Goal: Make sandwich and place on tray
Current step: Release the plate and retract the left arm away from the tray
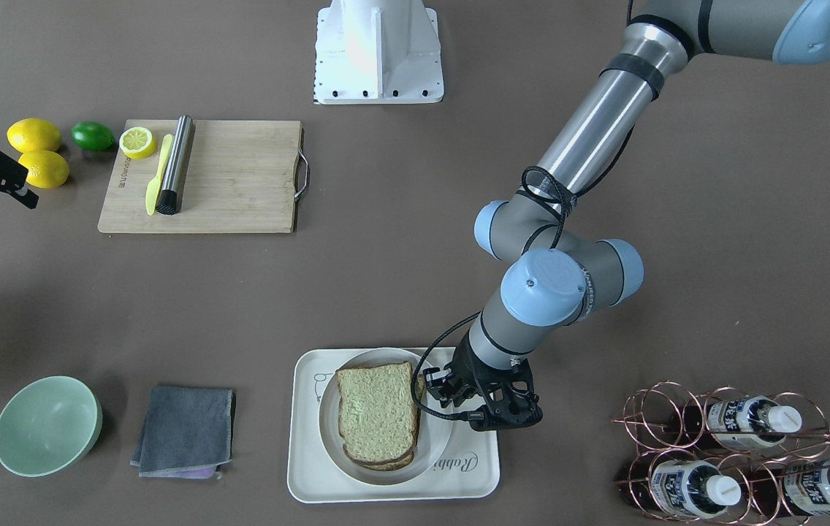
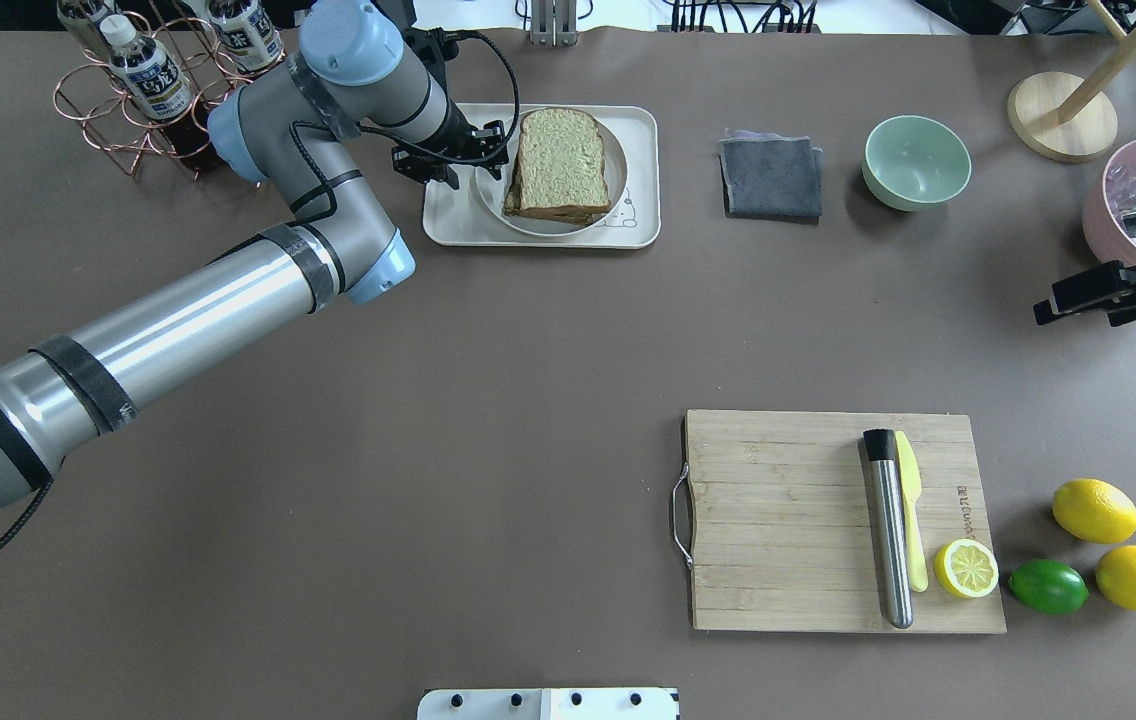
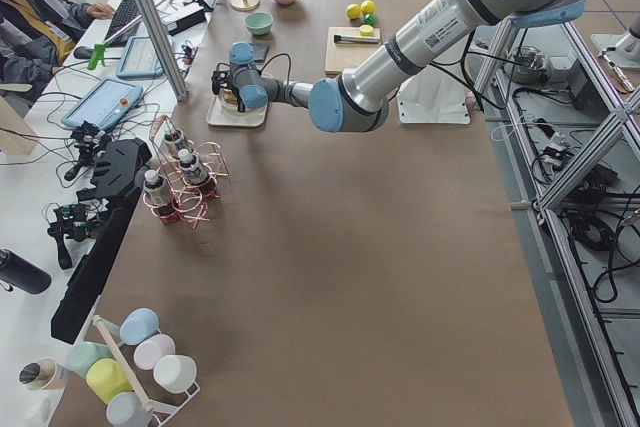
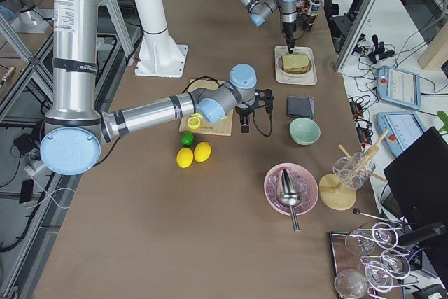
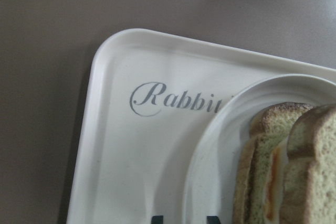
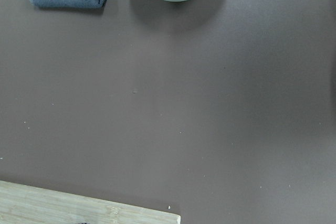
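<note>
The sandwich [image 1: 376, 414], two wholegrain slices with egg between them, lies on a round white plate [image 1: 435, 438] that sits in the cream tray [image 1: 473, 467] marked "Rabbit". In the left wrist view the sandwich [image 5: 294, 166] shows edge-on with orange and white between the slices. My left gripper [image 1: 431, 387] is at the plate's rim on the tray's side toward the bottle rack. Its fingertips [image 5: 156, 219] stand about half open, one on each side of the plate's rim [image 5: 202, 182]. My right gripper [image 2: 1118, 290] hovers open and empty between the green bowl and the cutting board.
A copper rack of bottles [image 1: 736, 453] stands close beside my left arm. A grey cloth [image 1: 185, 431] and a green bowl [image 1: 46, 425] lie along the tray's row. A bamboo board [image 1: 232, 179] carries a steel rod, a yellow knife and half a lemon, with lemons and a lime beside it.
</note>
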Motion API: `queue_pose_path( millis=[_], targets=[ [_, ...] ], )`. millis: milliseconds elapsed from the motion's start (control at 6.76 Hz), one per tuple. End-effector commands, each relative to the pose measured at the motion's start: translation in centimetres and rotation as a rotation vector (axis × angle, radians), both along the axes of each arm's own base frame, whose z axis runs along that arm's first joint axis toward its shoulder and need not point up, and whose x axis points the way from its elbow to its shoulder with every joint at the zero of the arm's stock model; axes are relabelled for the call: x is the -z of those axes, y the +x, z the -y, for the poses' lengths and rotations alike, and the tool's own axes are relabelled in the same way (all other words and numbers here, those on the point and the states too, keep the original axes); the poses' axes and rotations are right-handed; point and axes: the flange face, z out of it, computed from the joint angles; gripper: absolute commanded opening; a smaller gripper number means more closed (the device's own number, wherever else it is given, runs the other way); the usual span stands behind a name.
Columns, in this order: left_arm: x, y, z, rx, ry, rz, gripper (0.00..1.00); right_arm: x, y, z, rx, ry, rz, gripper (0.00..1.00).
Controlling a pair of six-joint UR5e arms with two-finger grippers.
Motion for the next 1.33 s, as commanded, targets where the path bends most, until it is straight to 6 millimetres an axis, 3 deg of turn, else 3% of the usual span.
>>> queue_pose_path(
  millis=[0, 148, 296, 444, 592, 740, 888, 1036, 1183],
  targets=[
    [0.3, -4.1, -1.4, 0.017, -0.026, -0.056, 0.83, 0.0, 0.7, 0.2, -0.012, -0.003, 0.003, 1.0],
    [0.4, -8.1, -5.1, -0.01, -0.087, -0.018, 0.83, -0.2, 1.1, 0.2, -0.018, -0.013, 0.001, 1.0],
    [2.6, -10.9, -7.7, -0.085, -0.131, 0.061, 0.83, -0.3, 1.9, 0.3, -0.029, -0.016, 0.002, 1.0],
    [2.3, -15.8, -11.4, -0.131, -0.101, 0.134, 0.83, -1.0, 2.9, 0.0, -0.022, 0.003, -0.009, 1.0],
    [0.4, -21.5, -16.3, -0.182, -0.038, 0.185, 0.83, -2.0, 4.8, 0.1, -0.016, 0.016, -0.034, 1.0],
    [-1.8, -26.9, -19.0, -0.164, -0.024, 0.202, 0.83, -3.3, 7.5, 0.1, 0.0, 0.031, -0.065, 1.0],
    [-3.5, -30.1, -20.0, -0.157, -0.001, 0.219, 0.83, -4.9, 10.8, 0.1, 0.023, 0.052, -0.104, 1.0],
    [-6.6, -34.3, -21.4, -0.191, 0.062, 0.264, 0.83, -6.4, 13.6, 0.0, 0.06, 0.061, -0.141, 1.0],
    [-11.3, -40.8, -21.7, -0.219, 0.123, 0.333, 0.83, -7.5, 16.4, -0.2, 0.087, 0.065, -0.171, 1.0]
  ],
)
